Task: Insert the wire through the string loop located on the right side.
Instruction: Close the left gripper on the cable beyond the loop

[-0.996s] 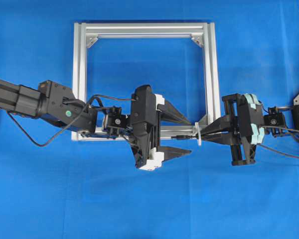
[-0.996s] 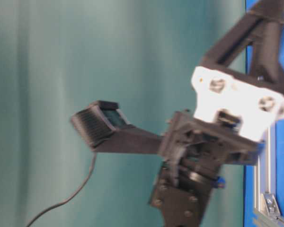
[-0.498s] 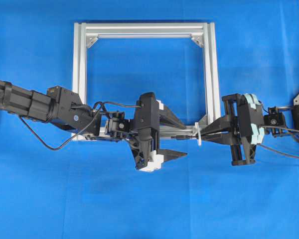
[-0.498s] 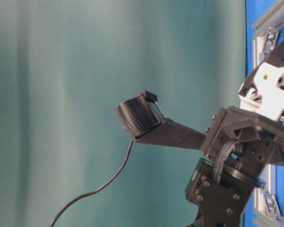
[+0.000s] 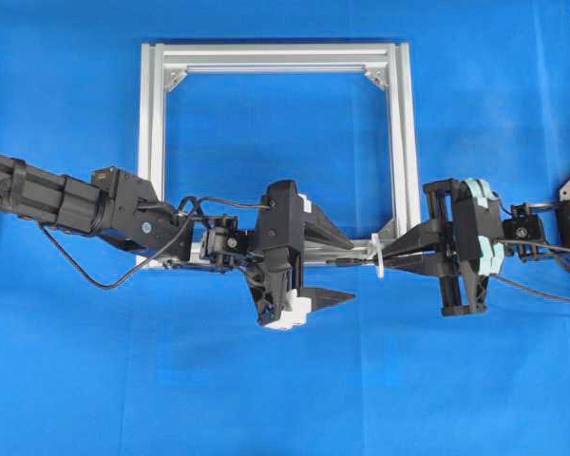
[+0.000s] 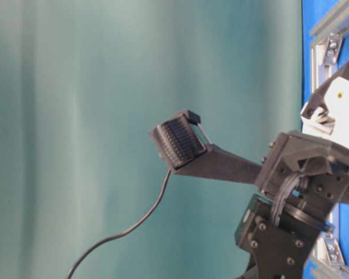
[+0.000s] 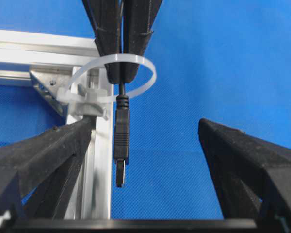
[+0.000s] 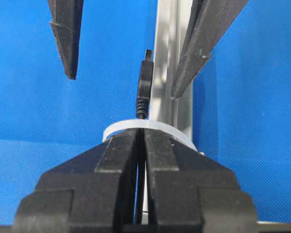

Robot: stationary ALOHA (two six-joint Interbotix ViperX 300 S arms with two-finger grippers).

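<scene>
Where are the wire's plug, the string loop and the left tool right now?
wire's plug (image 7: 121, 145), left wrist view, on the middle of the plug's dark body.
string loop (image 7: 146, 73), left wrist view, on the white band's right arc.
left tool (image 5: 350, 268), overhead view, midway between its spread fingertips.

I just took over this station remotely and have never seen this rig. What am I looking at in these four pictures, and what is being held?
Two robot arms work over a blue table. The overhead view shows both from above; the table-level view shows only part of one arm close up, so it tells little; the other two cameras ride on the wrists. A square aluminium frame lies on the table, with a small white string loop at its corner. The right gripper is shut on the wire, whose plug pokes through the loop toward the left gripper. The left gripper stands open, its fingers either side of the plug, not touching it.
</scene>
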